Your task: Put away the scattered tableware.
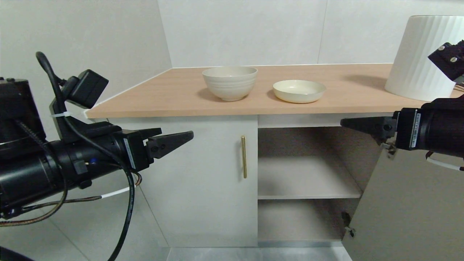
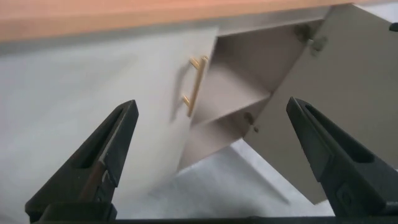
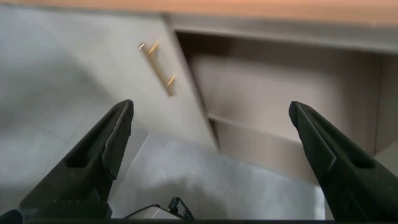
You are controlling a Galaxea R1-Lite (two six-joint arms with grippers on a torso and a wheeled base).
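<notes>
At the centre of the head view, a light wooden countertop [image 1: 174,96] spans the frame on top of a white cabinet [image 1: 203,203]. Two pieces of cream tableware stand on it, just above the middle of the frame. One is a deep ribbed bowl [image 1: 230,82], upright. To its right, near it but not touching, is a shallow dish [image 1: 299,90]. Both look empty. A tall white ribbed container [image 1: 417,58] stands on the countertop at the upper right edge, well apart from the dish.

Below the countertop, the cabinet's left door [image 1: 195,174] is closed and carries a slim vertical brass handle [image 1: 244,156] near its right edge. The right door [image 1: 409,210] is swung open toward the lower right of the frame. It reveals a compartment split by one bare shelf [image 1: 304,179].

The left gripper [image 1: 177,133] hangs at the middle left of the frame, in front of the closed door and below countertop level. Its wrist view shows the two dark fingers spread wide with nothing between them. The right gripper [image 1: 344,123] enters from the middle right, level with the top of the open compartment. Its fingers are also spread wide and hold nothing. Both grippers are well apart from the bowl and dish.
</notes>
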